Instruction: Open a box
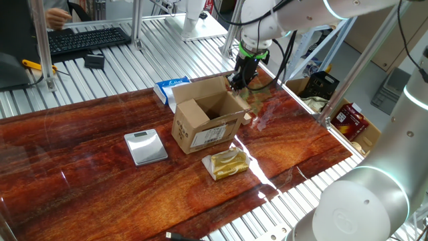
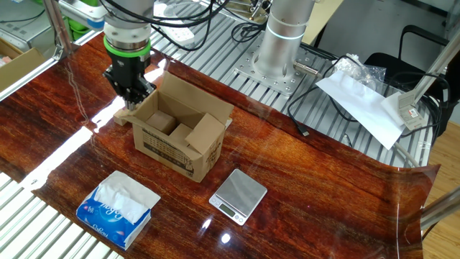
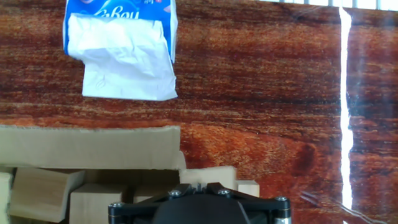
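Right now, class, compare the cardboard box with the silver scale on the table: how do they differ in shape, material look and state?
The box is tall, brown corrugated card; the scale is flat, low and silver-grey. The box stands with its flaps open, showing its inside; the scale is a closed slab with nothing on it. The claw is at the box's edge, far from the scale. Both rest on the wooden table.

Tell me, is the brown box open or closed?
Open. The box has its top flaps spread apart, so both fixed views look straight down inside it. The gripper is at one flap's edge.
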Robot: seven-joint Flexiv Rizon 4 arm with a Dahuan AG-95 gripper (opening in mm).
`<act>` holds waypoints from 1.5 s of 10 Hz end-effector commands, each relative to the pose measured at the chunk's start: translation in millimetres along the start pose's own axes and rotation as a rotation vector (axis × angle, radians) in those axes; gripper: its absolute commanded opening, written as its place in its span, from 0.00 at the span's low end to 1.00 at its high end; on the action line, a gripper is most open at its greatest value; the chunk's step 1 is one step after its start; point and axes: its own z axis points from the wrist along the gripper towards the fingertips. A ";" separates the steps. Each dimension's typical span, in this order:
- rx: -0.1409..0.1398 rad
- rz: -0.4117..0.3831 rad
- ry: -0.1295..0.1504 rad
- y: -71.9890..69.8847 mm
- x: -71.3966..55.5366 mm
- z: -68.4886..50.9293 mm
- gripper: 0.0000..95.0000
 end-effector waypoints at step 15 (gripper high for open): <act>-0.053 0.158 0.075 61.5 13.5 -24.4 0.00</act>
